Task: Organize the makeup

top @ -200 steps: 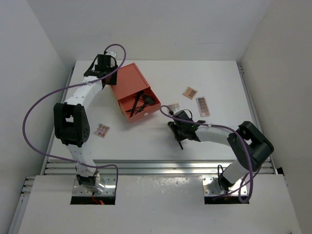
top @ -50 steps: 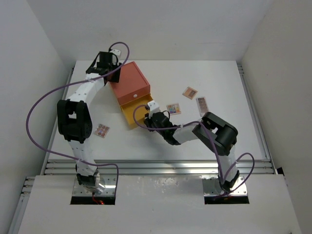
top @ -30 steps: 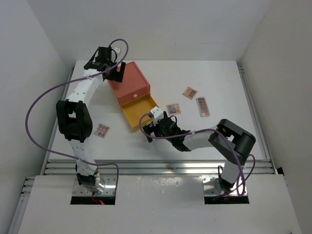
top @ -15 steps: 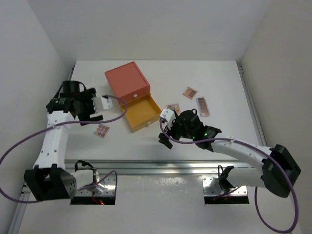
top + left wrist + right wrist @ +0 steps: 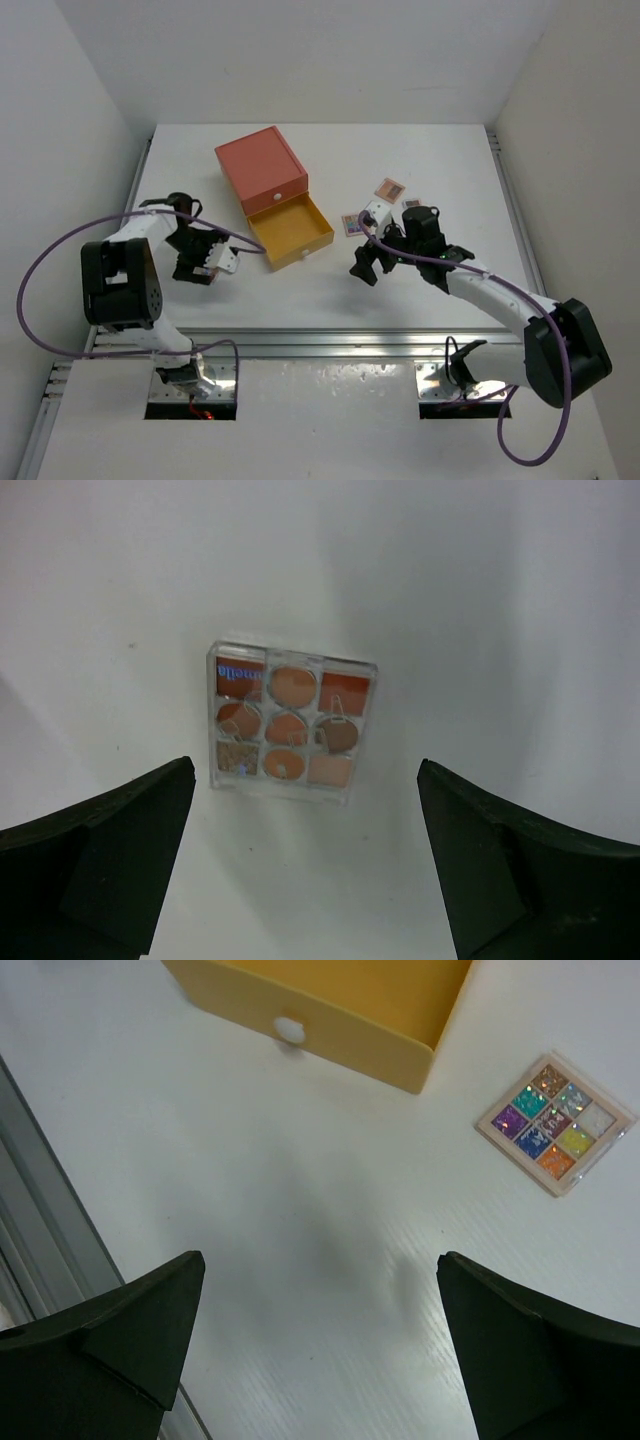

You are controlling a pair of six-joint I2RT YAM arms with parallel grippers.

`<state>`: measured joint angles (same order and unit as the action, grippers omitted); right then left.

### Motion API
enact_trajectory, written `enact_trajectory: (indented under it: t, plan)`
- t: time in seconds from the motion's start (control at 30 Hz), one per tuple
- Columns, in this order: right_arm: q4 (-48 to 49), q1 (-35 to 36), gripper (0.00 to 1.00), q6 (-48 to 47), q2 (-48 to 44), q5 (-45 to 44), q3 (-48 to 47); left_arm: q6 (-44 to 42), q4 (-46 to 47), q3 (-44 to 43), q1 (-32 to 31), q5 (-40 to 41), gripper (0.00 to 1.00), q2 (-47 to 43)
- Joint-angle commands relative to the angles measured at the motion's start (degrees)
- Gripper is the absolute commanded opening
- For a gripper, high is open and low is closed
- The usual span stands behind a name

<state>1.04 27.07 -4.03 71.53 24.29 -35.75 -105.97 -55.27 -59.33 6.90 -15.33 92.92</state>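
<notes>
Yellow drawer (image 5: 292,226) open, glitter palette (image 5: 556,1123) near (R side), orange box (image 5: 258,168) behind

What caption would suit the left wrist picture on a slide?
Open left gripper poised above a small palette of orange and brown shades on the white table.

We see the same look on both arms. The left arm (image 5: 140,228) and the right arm (image 5: 492,295) have white, rounded links between bulky black joint housings (image 5: 118,285). A thin purple cable (image 5: 38,263) hangs in a loose loop outside each arm. The left gripper (image 5: 200,262) and the right gripper (image 5: 368,262) are black, each with a small white block (image 5: 372,213) just behind it. From the wrist cameras we see the fingers (image 5: 95,865) as matt black, broad wedges with plain flat faces.
</notes>
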Motion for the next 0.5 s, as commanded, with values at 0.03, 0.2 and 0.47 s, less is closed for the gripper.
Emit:
enact_trajectory:
  t: [0.03,0.2,0.47]
  plan:
    - [2.5,-0.7,1.00,1.4,-1.9,1.5,0.3,-6.9,-0.5,-4.2,-0.9,-0.7,1.00,6.2]
    - [-0.6,-1.0,1.00,3.1,-1.0,-2.1,-2.6,-6.9,-1.1,-8.5,-0.9,-0.1,1.00,12.4]
    - [-4.0,-1.0,1.00,-0.1,-0.7,-3.4,-5.7,-7.9,-5.2,-7.9,-2.6,3.3,0.97,14.9]
